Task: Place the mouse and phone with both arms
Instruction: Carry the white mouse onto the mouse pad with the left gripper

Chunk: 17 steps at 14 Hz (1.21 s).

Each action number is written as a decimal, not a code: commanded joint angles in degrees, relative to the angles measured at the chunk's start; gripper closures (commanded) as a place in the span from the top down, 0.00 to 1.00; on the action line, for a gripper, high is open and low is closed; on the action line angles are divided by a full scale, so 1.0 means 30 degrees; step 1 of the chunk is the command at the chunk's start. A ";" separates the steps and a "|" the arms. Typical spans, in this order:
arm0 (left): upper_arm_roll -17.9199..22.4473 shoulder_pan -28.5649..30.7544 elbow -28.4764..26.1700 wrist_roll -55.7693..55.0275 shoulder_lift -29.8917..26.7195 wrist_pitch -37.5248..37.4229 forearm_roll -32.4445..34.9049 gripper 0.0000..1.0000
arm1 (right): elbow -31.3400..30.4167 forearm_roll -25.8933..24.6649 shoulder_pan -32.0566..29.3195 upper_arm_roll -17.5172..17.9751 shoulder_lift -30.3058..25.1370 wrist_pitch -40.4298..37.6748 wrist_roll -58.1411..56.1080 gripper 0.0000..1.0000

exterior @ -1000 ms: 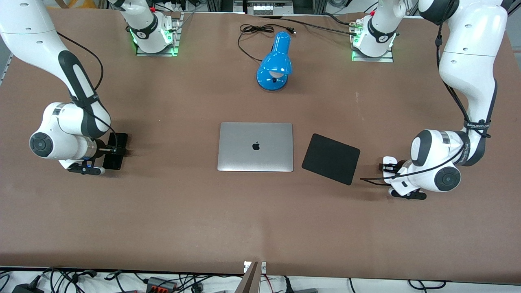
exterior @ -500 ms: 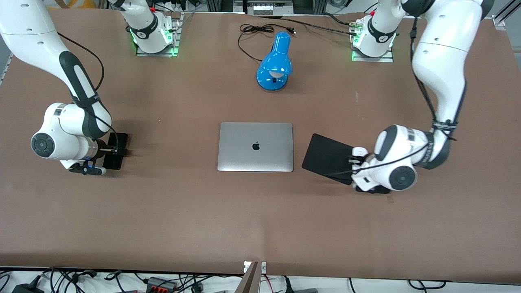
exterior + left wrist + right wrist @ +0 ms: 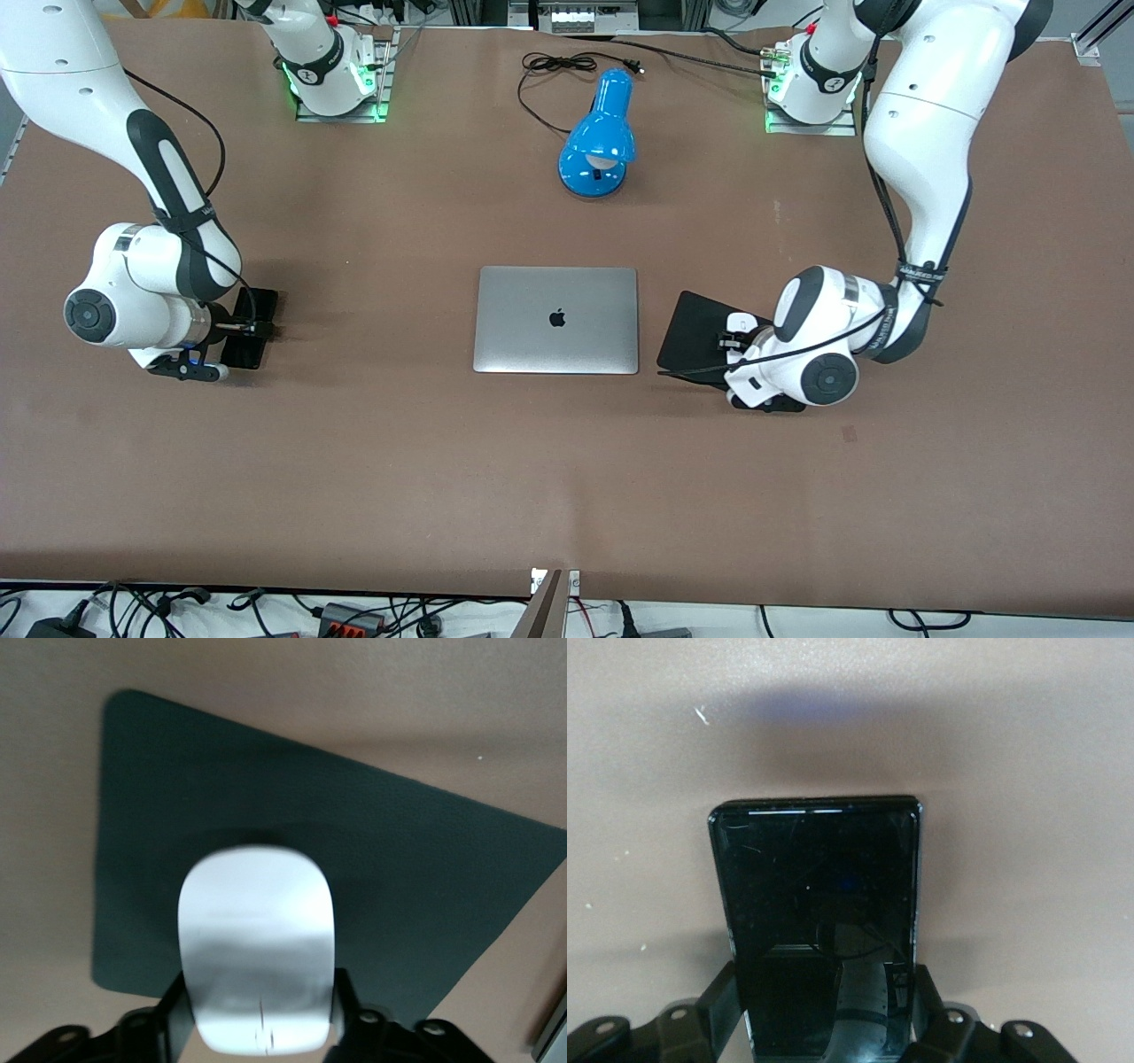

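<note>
- Right pincer point(image 3: 252, 329) at the right arm's end of the desk point(image 3: 443, 461) — closed on the phone point(image 3: 249, 328), low over the bare top.
- Laptop point(image 3: 556, 320), lid shut, mid-desk.
- Left pincer point(image 3: 733, 338) clamps the mouse point(image 3: 742, 322) over the mouse pad point(image 3: 695, 332), beside the laptop.

Surface point(image 3: 425, 461): a wide brown mat, matte, it covers almost the whole front view.
Light: even from above, with soft shadows.
Lamp point(image 3: 598, 142): blue desk lamp, lying near the middle between the two bases.
Lamp cord point(image 3: 554, 66): black, loose in loops.
Lower edge: tangled cables point(image 3: 159, 611) below the surface.
</note>
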 commanded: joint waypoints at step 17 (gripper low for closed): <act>-0.0149 0.6212 0.1248 0.2285 -0.8929 -0.7139 -0.0402 1.00 | 0.3660 -0.0349 0.5870 0.5241 0.0796 -0.2078 0.8279 0.23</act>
